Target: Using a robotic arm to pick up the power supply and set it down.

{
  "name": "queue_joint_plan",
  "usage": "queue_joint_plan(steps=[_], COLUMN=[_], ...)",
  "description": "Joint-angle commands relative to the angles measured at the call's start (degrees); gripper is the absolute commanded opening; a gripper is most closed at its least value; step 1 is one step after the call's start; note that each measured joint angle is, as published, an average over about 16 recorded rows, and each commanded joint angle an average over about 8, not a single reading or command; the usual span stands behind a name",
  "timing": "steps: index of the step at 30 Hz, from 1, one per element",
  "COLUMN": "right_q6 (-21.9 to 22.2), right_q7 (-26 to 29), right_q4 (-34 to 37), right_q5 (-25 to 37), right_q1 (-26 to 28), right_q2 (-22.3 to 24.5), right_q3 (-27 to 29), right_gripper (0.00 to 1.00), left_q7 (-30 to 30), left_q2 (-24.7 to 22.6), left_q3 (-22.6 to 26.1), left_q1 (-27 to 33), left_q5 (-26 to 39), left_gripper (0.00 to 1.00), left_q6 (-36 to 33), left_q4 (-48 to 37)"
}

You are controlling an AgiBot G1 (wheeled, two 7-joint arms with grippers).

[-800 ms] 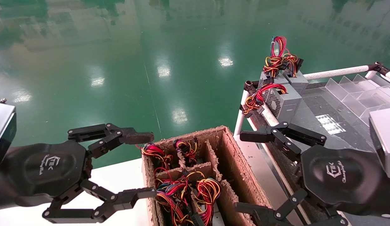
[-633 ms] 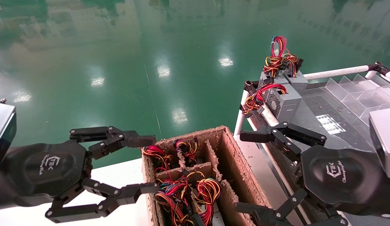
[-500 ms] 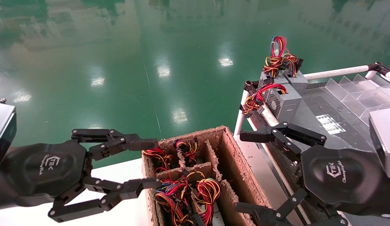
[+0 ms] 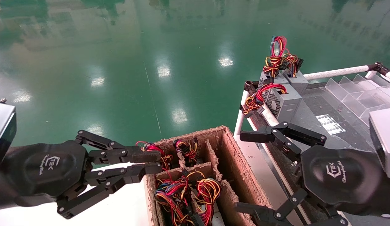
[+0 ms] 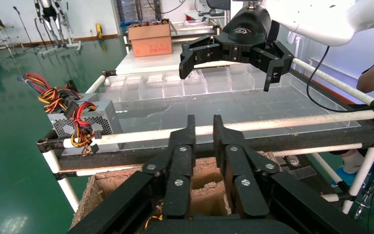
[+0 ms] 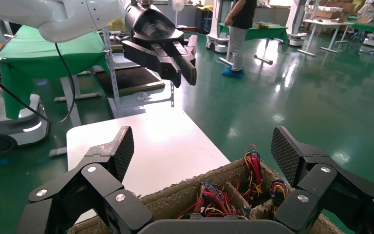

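Note:
Several grey power supplies stand in a brown cardboard box (image 4: 227, 150), with only their red, yellow and orange wire bundles (image 4: 207, 188) showing. Three more power supplies (image 4: 284, 103) sit on the rack's near corner, wires on top; more than one shows in the left wrist view. My left gripper (image 4: 152, 161) hovers at the box's left rim, its fingers (image 5: 185, 146) drawn nearly together with a narrow gap and nothing between them. My right gripper (image 4: 243, 172) hangs wide open over the box's right wall and the rack edge, holding nothing; its pads (image 6: 122, 152) frame the wire bundles (image 6: 214, 200).
The box rests on a white table (image 4: 119, 194). A rack of white tubes (image 4: 336, 72) with a clear sheet and clear divider trays (image 4: 358, 91) stands to the right. Green floor lies beyond. A person (image 6: 238, 29) stands far off.
My left gripper's fingers have closed from wide open to almost together, at the box's left rim. The right arm has not moved.

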State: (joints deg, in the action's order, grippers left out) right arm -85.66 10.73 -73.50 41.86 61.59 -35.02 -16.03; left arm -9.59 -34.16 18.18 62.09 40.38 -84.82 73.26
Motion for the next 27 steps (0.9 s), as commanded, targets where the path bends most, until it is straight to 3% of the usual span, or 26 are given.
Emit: queue_joint_plan(steps=[1,9,10,17,18,27], right_q6=[0.00,0.00,0.00,0.00,0.00,0.11], right_q7=[0.00,0.00,0.00,0.00,0.00,0.12], right_q4=[0.00,0.00,0.00,0.00,0.00,1.03], right_q5=[0.00,0.00,0.00,0.00,0.00,0.21], right_q1=[0.00,0.00,0.00,0.00,0.00,-0.43], right_q2=[0.00,0.00,0.00,0.00,0.00,-0.10], right_q3=[0.00,0.00,0.00,0.00,0.00,-0.25], right_gripper=[1.00,1.00,1.00,1.00,1.00,1.00], left_q7=[0.00,0.00,0.00,0.00,0.00,0.01], left_q2=[0.00,0.00,0.00,0.00,0.00,0.00], left_q3=[0.00,0.00,0.00,0.00,0.00,0.01], left_q1=[0.00,0.00,0.00,0.00,0.00,0.01], left_q5=[0.00,0.00,0.00,0.00,0.00,0.00], left_gripper=[0.00,0.01,0.10,0.96,1.00,1.00], left_q6=[0.00,0.00,0.00,0.00,0.00,0.00], left_q4=[0.00,0.00,0.00,0.00,0.00,-0.01])
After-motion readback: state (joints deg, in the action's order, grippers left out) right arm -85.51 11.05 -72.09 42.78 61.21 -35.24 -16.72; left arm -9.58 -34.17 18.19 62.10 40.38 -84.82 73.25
